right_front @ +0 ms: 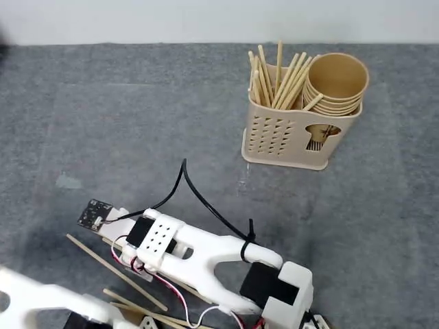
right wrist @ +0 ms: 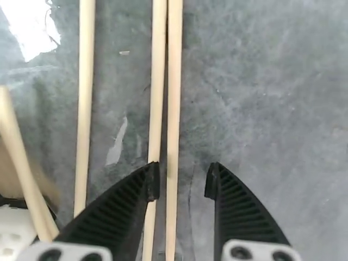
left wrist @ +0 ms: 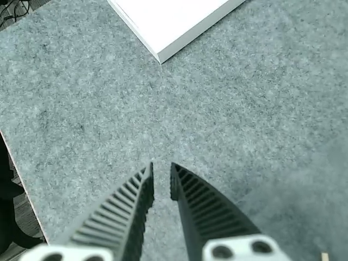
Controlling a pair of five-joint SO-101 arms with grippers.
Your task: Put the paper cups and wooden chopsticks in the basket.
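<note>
We see one basket [right_front: 288,140] at one o'clock, holding one stack of paper cups [right_front: 336,82] and roughly ten upright chopsticks [right_front: 274,79]. At seven o'clock, the right gripper [right wrist: 179,179], half-wide, straddles one of five loose chopsticks [right wrist: 174,81]. The left gripper [left wrist: 161,182] is barely parted and holds nothing.

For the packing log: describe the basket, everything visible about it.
The basket is a beige, plastic-looking box with rounded corners. It stands upright on the grey mat, far from the arms. Its front wall has rows of small slots on one half and a cut-out pattern on the other. Wooden chopsticks lean bundled behind the slotted half. Beside them, a stack of paper cups rises above the rim. Nothing else touches it.
</note>
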